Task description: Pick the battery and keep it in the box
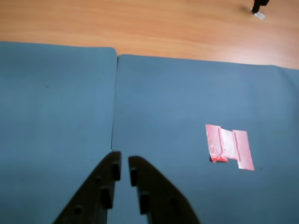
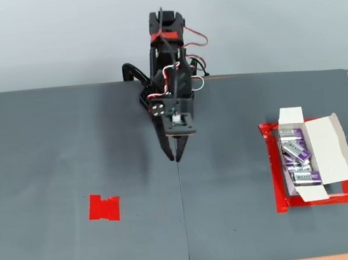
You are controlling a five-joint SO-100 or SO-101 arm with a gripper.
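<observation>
- While poised above the mat seam, gripper (image 2: 177, 157) nearly closed, holding nothing.
- Batteries (image 2: 297, 153) already inside the box (image 2: 329, 141), right in fixed view.
- Red tape mark (image 2: 104, 208) bare: risk of grasping at nothing.

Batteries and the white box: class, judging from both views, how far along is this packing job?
Done: several purple batteries already lie inside the open white box, which sits within the red tape outline. In hand: nothing; the gripper hangs empty above the mat seam, jaws nearly closed. Left: the red tape mark is bare and no loose battery shows, so nothing visible remains to pick.
</observation>
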